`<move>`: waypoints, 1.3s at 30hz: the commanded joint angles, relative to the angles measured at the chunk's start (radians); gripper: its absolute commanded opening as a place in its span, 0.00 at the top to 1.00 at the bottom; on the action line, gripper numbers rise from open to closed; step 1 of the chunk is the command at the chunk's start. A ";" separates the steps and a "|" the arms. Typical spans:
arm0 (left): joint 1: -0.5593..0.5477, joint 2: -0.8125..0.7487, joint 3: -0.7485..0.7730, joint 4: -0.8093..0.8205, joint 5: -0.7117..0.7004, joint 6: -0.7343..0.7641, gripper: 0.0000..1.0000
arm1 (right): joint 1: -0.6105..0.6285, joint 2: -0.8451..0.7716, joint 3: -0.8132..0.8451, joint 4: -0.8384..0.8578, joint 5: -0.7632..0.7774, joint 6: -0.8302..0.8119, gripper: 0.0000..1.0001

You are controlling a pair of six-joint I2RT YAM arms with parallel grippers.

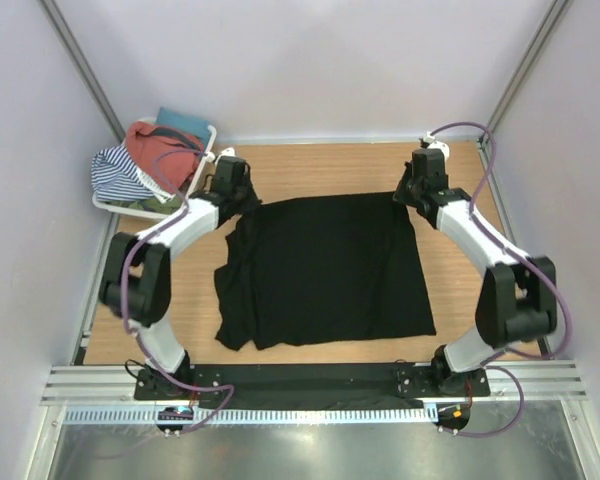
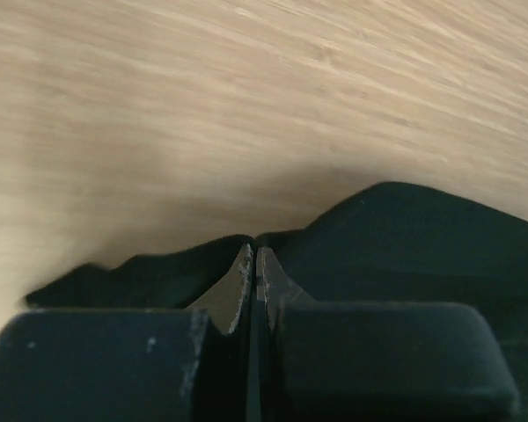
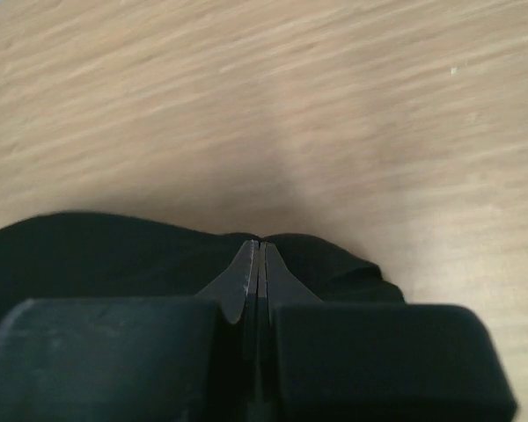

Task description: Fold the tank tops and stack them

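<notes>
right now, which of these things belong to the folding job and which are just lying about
Job in hand:
black tank top, spread out
left gripper and right gripper, each shut on a far corner of it
rust-red top, in the white basket

Lying about:
the white basket itself
striped cloth
teal item

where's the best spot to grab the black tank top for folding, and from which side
Its two far corners, one per arm, coming down from above. The black tank top is spread out, its far edge held up off the table and fairly straight, while its left side is rumpled. The left gripper and right gripper are shut on those corners.
</notes>
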 commanded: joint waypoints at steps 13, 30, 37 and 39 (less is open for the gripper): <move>0.062 0.470 0.693 -0.033 0.006 0.047 0.00 | -0.151 0.613 0.762 -0.013 0.053 0.073 0.15; -0.005 -0.251 -0.100 -0.168 -0.154 0.030 0.00 | -0.151 -0.129 -0.109 -0.063 0.079 0.140 0.41; 0.074 -0.228 -0.202 -0.110 -0.059 0.005 0.01 | -0.151 -0.381 -0.350 -0.241 0.136 0.316 0.51; 0.083 -0.185 -0.165 -0.108 -0.077 0.019 0.06 | -0.153 -0.455 -0.411 -0.278 0.153 0.344 0.52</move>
